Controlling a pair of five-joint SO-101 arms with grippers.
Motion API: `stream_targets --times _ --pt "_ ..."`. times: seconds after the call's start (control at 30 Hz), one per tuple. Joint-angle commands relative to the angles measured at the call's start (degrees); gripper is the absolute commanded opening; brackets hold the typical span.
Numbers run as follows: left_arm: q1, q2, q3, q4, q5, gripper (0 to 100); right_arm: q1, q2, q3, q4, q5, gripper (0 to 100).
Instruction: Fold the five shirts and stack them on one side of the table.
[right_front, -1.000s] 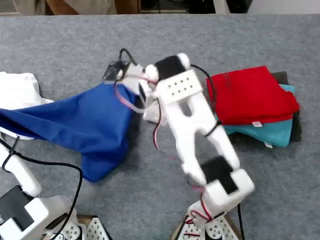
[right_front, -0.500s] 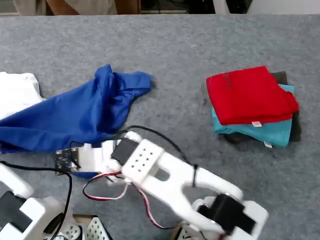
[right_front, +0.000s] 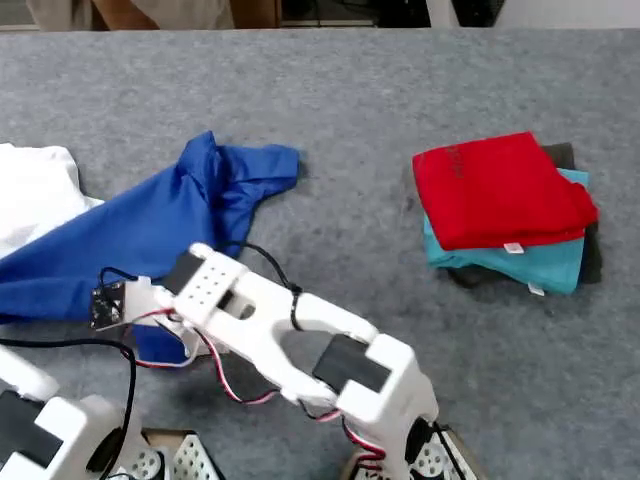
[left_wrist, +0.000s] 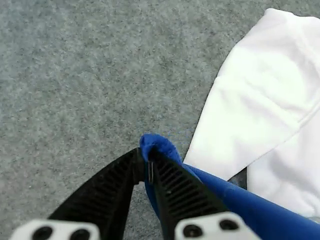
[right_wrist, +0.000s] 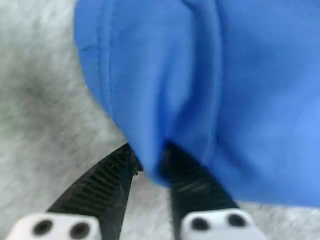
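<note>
The blue shirt is lying crumpled across the left half of the high view. Its bunched end is pointing toward the centre and its other end is running off the left edge. The white shirt is lying at the left edge, touching the blue one. At the right of that view, the folded red shirt is sitting on a folded teal shirt, and a dark garment is showing beneath them at the stack's upper right corner. All are resting on the grey table.

The right arm is stretching from bottom centre toward the lower left, ending at the blue shirt's lower edge. The right wrist view is supplying what the overhead cannot. There, the right gripper is nearly closed, its jaws pinching a fold of blue cloth.

The left arm is sitting in the lower left corner of the high view. Its wrist view is showing the left gripper with jaws pressed together on a tip of the blue shirt, with the white shirt just beside that tip.
</note>
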Motion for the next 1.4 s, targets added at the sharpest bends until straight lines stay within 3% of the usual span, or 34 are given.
stream_targets --times 0.0,0.13,0.23,0.4,0.57,0.8,0.97,1.07,1.27,1.37 --pt "-0.7 -0.84 -0.44 -0.79 -0.44 2 -0.48 0.75 -7.87 9.23 -0.09 2.3" --pt "-0.62 -0.92 -1.14 1.67 -1.93 2 0.84 -0.22 -12.7 18.37 0.62 0.2" --pt "-1.05 -0.92 -4.4 8.44 -2.2 2 2.51 -2.95 -14.9 28.4 7.74 0.2" --pt "-0.62 -0.92 -9.32 21.19 -2.37 2 7.69 -14.81 -4.62 28.57 18.55 0.2" --pt "-0.62 -0.92 -8.09 22.07 -2.46 2 11.56 -22.99 8.22 25.58 27.25 0.2" --pt "1.85 -0.92 -1.76 14.86 -2.46 2 12.62 -17.89 8.57 8.97 25.14 3.4" --pt "7.91 -0.92 1.58 11.69 -1.85 2 9.19 -12.18 6.46 -2.55 13.54 34.5" --pt "10.55 -0.75 2.64 9.58 1.32 2 8.92 -8.75 0.22 -4.66 10.9 45.1" --pt "13.54 -0.66 2.73 9.14 2.46 2 11.3 -0.84 -13.23 -4.22 0.62 45.7" --pt "13.71 -0.75 2.64 9.05 2.46 2 12.09 -0.22 -18.59 -1.14 0.0 45.7"
